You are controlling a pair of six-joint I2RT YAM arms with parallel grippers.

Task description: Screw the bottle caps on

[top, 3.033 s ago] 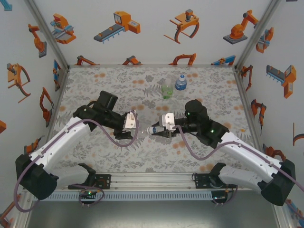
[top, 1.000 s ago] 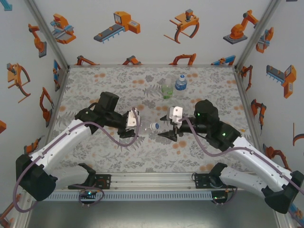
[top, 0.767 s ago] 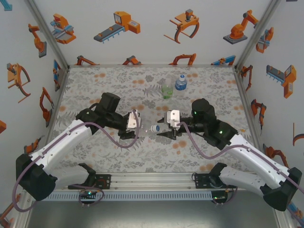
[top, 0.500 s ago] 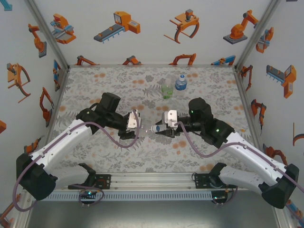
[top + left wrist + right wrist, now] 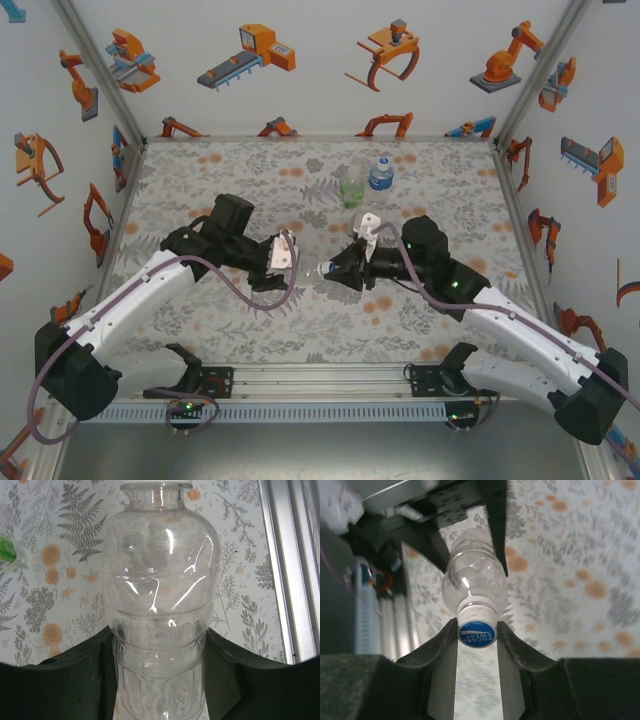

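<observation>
The left end effector clamps the plain clear bottle; the right end effector pinches its blue-topped cap above the tabletop.

- cap on the neck of the clear bottle: blue top face reads "POCARI SWEAT" in white, upside down in the right wrist view
- same cap, along the edge of the blue face: a small white word, looks like "OPEN", not sure
- blue-label bottle and green-label bottle, top view: label print too small to read
</observation>
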